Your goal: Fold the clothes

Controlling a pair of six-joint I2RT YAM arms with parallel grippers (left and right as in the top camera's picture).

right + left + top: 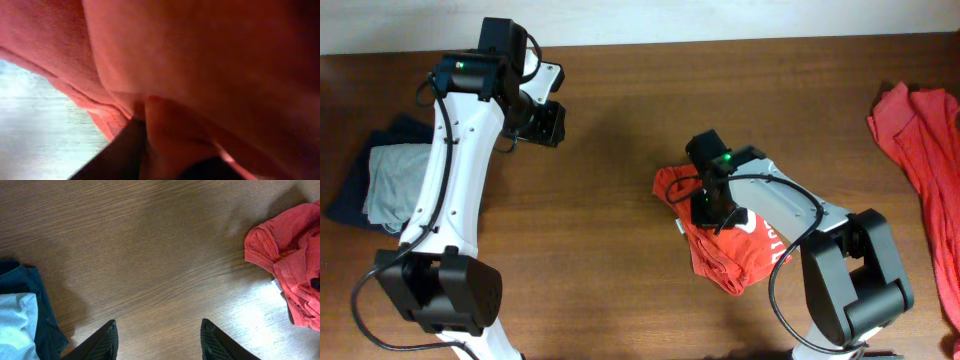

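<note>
An orange-red T-shirt (718, 262) with white print lies bunched and partly folded on the table right of centre; the left wrist view also catches this T-shirt (285, 265) at its right edge. My right gripper (708, 205) is down on the shirt's upper left part. In the right wrist view a fold of the red cloth (200, 60) fills the gap between the dark fingers of that gripper (165, 160). My left gripper (548, 122) hovers over bare wood at the back left. Its jaws (159, 340) stand open with nothing between them.
A second orange-red shirt (925, 150) lies crumpled at the table's right edge. Folded navy and pale grey garments (385, 180) sit at the left edge and show in the left wrist view as a folded pile (20, 325). The wooden table (610, 250) shows bare between the arms.
</note>
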